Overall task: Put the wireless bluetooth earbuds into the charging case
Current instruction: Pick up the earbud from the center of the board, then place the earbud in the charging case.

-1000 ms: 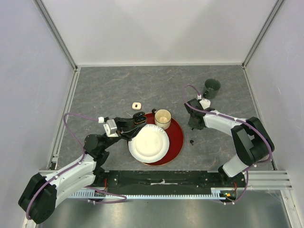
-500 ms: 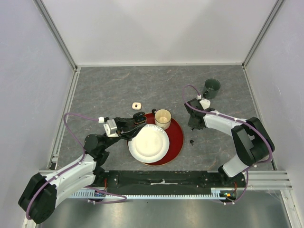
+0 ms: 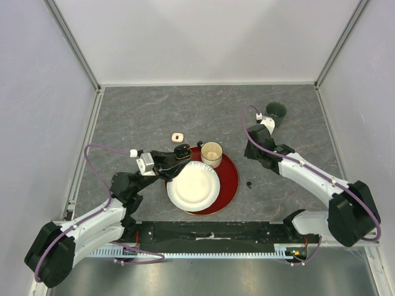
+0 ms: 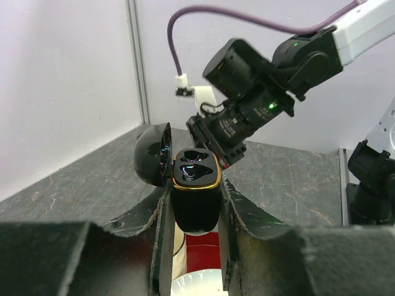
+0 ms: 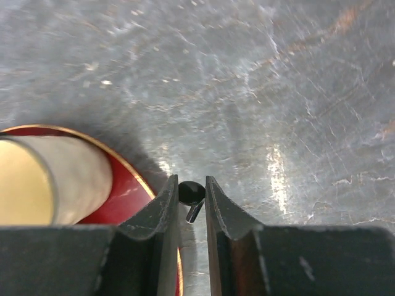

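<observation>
Over the grey marbled table, your right gripper pinches a black earbud between its tips. It looks tiny, light and slick, so hold the round body, not the stem. Your left gripper clamps the open charging case.

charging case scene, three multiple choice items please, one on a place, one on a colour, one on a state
1. The mug stands: A on the bare table; B on the red tray; C on the white plate.
2. The earbud in the right gripper is: A white; B red; C black.
3. The charging case in the left gripper has its lid: A open; B shut; C missing.
B: the mug's base sits inside the tray's rim. C: the right wrist view shows it black. A: the lid is tipped back, wells showing.
</observation>
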